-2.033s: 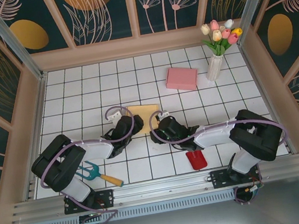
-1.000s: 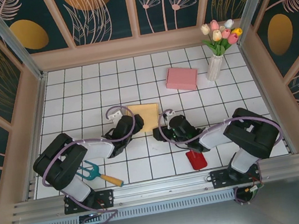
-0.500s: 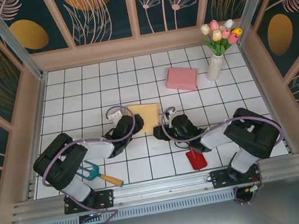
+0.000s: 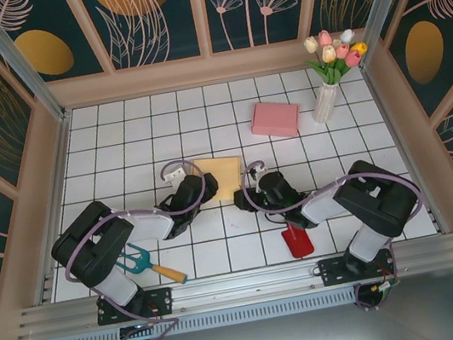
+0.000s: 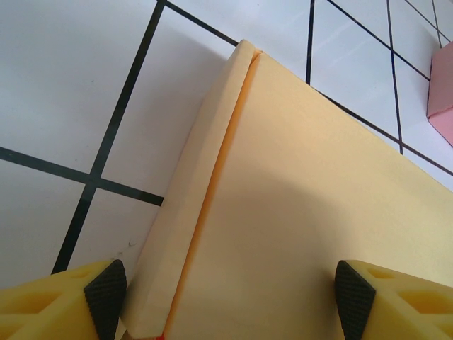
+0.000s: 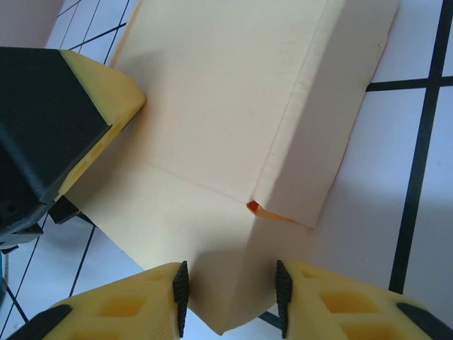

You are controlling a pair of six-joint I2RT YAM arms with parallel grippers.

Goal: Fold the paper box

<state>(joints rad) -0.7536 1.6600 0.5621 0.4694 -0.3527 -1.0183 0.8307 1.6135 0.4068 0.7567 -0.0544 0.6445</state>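
Paper box (image 4: 220, 173) lies flat on the tiled table (image 4: 119, 144) a little nearer than centre, between the two arms, with the pink block (image 4: 275, 118) and the vase of tulips (image 4: 326, 92) well beyond it. What has changed over the last moments is all on the right: the right gripper (image 4: 246, 194) has swung its wrist closer to the box's near right corner, and its jaws have drawn in only slightly and still keep a middling gap. In the right wrist view that gripper (image 6: 231, 301) now has the pointed near flap of the box (image 6: 233, 92) between its pads, but the jaws are still part open around it, so we do not read it as a pinch yet. A sliver of orange lining peeks out where the side panel overlaps. The left gripper (image 4: 181, 201) has not moved; its jaws stand wide, and in its own view the left gripper (image 5: 228, 301) straddles the box (image 5: 304, 205) with one pad beside the folded side strip and the other over the flat panel, bracing more than gripping. To us this means the fold is only starting: the right has yet to close on its flap, and lifting it against the left's steadying is what remains.
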